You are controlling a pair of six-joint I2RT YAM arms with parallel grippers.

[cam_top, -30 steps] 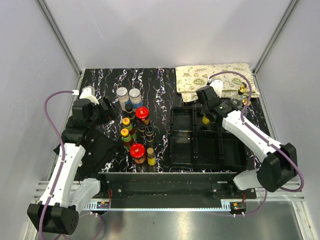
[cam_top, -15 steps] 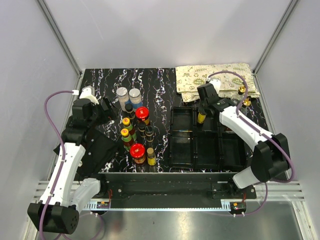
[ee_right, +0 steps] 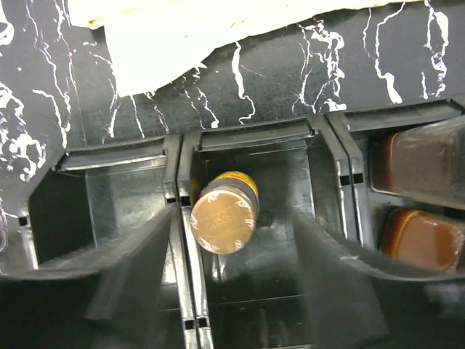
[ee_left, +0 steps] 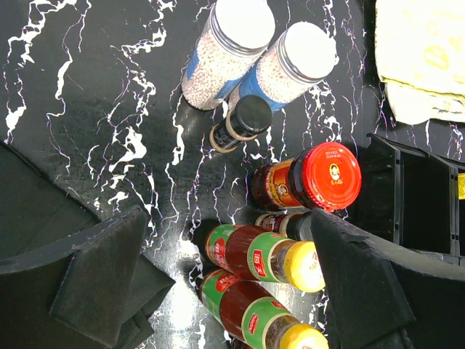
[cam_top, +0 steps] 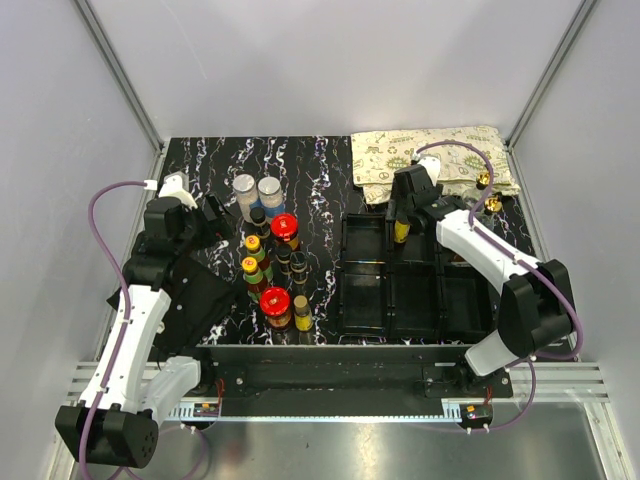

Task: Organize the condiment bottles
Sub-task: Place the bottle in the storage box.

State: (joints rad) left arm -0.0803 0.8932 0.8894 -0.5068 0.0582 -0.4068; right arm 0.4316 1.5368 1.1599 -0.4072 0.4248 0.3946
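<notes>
Grey walls close in a black table top (cam_top: 320, 160) veined with white. At its far right corner lies a patterned cloth (cam_top: 440, 150), and just in front of that sits a black compartment tray (cam_top: 362, 300).

The right gripper (ee_right: 236, 233) hangs over the tray's far middle compartment, its jaws parted wider than the brown-capped bottle (ee_right: 221, 216) between them. That bottle, with a yellow band below the cap, stands in the compartment hard against its left wall. The right finger is clear of it; the left finger is so near that I cannot tell whether it touches. In the next compartment to the right lie two amber shapes (ee_right: 421, 156), probably more bottles, though the wrist view blurs them.

Left of the tray the other condiment bottles (cam_top: 275, 265) cluster on the bare table. Two grey-lidded shakers (ee_left: 236, 43) stand at the far end, with a black-capped bottle (ee_left: 243, 122) just before them. Next come a red-lidded jar (ee_left: 312, 178) and two yellow-capped sauces (ee_left: 265, 258) side by side. A second red-lidded jar (cam_top: 275, 303) stands nearer the front.

The left gripper (ee_left: 229, 218) hovers above this cluster, jaws spread wide, gripping nothing. A gold-spouted glass bottle (cam_top: 485, 183) stands at the cloth's right edge.
</notes>
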